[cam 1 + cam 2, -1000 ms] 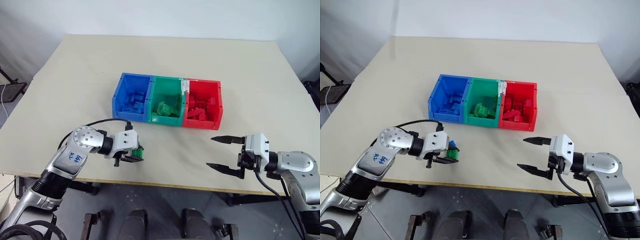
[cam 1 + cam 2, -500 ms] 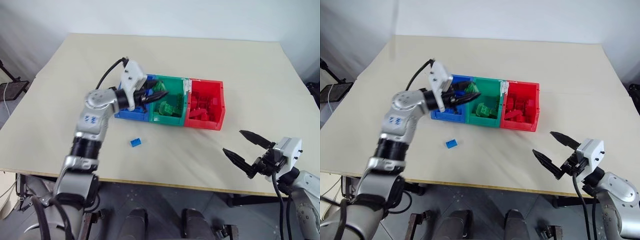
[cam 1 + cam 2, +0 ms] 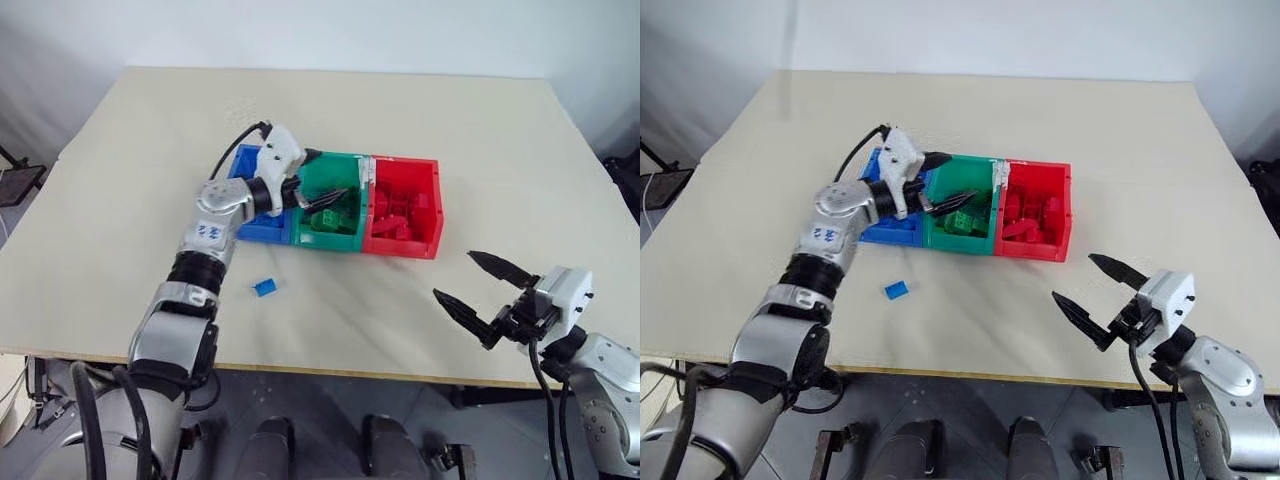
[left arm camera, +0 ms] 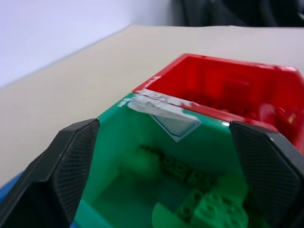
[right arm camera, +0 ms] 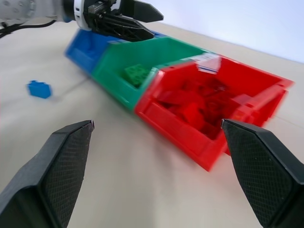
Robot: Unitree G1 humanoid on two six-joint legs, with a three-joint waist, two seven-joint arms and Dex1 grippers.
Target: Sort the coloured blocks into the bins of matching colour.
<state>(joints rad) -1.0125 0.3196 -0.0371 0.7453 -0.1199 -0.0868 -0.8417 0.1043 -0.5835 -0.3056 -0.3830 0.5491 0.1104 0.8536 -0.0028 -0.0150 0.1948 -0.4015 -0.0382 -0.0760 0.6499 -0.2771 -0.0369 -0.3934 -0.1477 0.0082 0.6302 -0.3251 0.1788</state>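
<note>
Green bin [image 3: 335,205] under spread left fingers [image 3: 325,197]

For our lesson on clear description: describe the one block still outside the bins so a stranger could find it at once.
Start at the row of three joined bins in the middle of the beige table. Nearer the robot than the blue bin lies a small blue block, alone on bare tabletop; every other block sits inside a bin.

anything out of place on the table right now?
One blue block lies loose on the table in front of the blue bin, outside any bin. A torn label hangs askew on the wall between the green bin and red bin.
</note>
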